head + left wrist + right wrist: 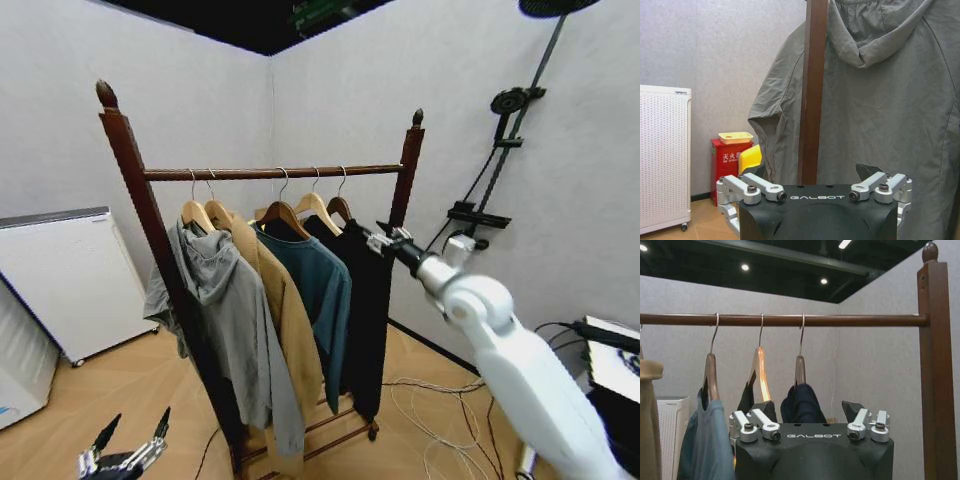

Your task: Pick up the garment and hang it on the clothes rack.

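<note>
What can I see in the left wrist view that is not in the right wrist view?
Left wrist only: the grey hooded jacket, a white perforated cabinet, a red box, and the open left gripper. Right wrist only: the rod, three hanger hooks, the teal shirt, the garment, and the open right gripper. Both show a post of the rack.

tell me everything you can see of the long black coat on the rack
The long plain black coat of soft fabric hangs on a wooden hanger hooked over the rod of the dark red-brown wooden clothes rack, last in the row beside the knob-topped post. It hangs straight down almost to the slatted base shelf, against the teal shirt. The right gripper, open, is at its shoulder.
</note>
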`<state>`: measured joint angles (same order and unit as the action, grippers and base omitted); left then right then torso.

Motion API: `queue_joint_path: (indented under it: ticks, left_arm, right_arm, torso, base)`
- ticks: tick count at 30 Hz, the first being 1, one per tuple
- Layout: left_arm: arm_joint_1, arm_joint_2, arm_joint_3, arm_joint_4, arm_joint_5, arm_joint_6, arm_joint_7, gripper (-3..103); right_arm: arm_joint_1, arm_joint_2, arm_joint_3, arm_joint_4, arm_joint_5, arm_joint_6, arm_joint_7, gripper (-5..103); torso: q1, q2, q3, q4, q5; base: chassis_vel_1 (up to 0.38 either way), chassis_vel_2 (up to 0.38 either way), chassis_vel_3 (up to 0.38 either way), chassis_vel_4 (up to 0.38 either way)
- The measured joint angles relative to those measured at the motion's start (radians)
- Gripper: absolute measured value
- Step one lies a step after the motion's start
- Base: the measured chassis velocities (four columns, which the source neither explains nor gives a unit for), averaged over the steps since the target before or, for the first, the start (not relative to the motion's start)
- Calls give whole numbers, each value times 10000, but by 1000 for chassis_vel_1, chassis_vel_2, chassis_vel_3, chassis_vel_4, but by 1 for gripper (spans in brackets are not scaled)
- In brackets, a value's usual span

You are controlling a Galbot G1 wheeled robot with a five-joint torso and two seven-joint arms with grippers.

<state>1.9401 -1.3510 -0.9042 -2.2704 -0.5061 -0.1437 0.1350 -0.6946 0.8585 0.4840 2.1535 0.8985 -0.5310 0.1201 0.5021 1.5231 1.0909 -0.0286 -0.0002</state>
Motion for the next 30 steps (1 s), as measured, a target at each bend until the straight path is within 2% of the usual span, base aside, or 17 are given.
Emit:
queue_joint_path:
  ticks: [2, 4, 6, 9, 11, 17, 20, 30]
  left_arm:
    - [0, 0, 0, 0, 0, 0, 0, 100]
    - [0, 0, 0, 0, 0, 0, -2, 100]
    - [0, 0, 0, 0, 0, 0, -1, 100]
    - [0, 0, 0, 0, 0, 0, -1, 100]
    - [0, 0, 0, -1, 0, 0, 0, 100]
    - [0, 0, 0, 0, 0, 0, -1, 100]
    - [0, 1, 0, 0, 0, 0, -2, 100]
    - [0, 0, 0, 0, 0, 0, -1, 100]
  right_arm:
    - [-942, 119, 468, 779, 240, -502, 641, 90]
    - [-1365, 191, 657, 1046, 239, -697, 882, 90]
    - [-1988, 343, 900, 1448, 140, -950, 1292, 99]
    - [-2126, 389, 942, 1533, 115, -983, 1375, 100]
    - [-2806, 631, 1140, 1921, -213, -1067, 1625, 100]
    - [-4062, 1127, 1797, 2423, -1096, -1042, 1604, 100]
    - [-5284, 1480, 2840, 2922, -1614, -823, 1414, 100]
    - [-6177, 1825, 3706, 3312, -1837, -410, 1229, 100]
  torso:
    - [-1, 0, 0, 0, 0]
    - [-1, 0, 1, 0, 2]
    - [-1, 0, 0, -3, 2]
    - [-1, 0, 0, -3, 1]
    - [-1, 0, 0, -1, 0]
    - [-1, -1, 1, 0, 2]
    - [0, -2, 1, -1, 2]
    - [-1, -2, 1, -3, 3]
  base:
    - [0, 0, 0, 0]
    - [0, 0, 0, 0]
    - [0, 0, 0, 0]
    - [0, 0, 0, 0]
    - [0, 0, 0, 0]
    - [0, 0, 0, 0]
    - [0, 0, 0, 0]
    - [-24, -68, -57, -32]
